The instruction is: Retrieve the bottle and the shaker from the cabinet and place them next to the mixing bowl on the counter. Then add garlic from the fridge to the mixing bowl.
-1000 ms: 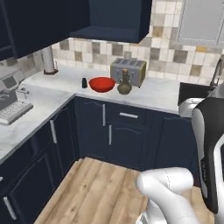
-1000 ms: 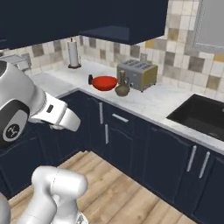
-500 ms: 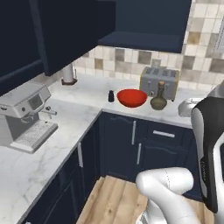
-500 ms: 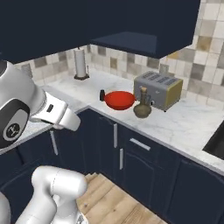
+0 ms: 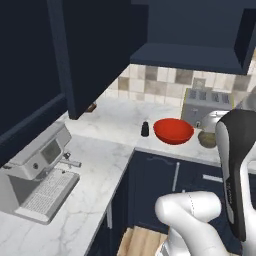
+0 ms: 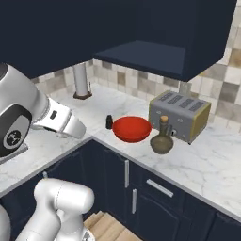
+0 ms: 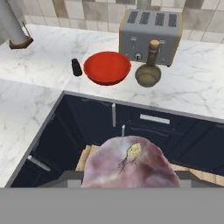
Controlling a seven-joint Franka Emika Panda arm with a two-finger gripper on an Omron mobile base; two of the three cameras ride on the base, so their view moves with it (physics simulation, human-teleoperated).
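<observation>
My tool pinches the garlic (image 7: 130,168). On the bench (image 7: 52,57) ahead — shaker (image 7: 76,67) left of the bowl (image 7: 106,68), bottle (image 7: 148,72) right, toaster (image 7: 151,29) behind.

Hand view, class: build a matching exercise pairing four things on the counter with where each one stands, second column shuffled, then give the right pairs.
Column one:
1. shaker
2. mixing bowl
3. bottle
4. toaster

Column two:
A. against the tiled wall, behind the bowl and flask
B. between the two smaller items
C. on the bowl's side nearer the paper towel holder
D. just in front of the grey appliance

Pairs: 1-C, 2-B, 3-D, 4-A
</observation>
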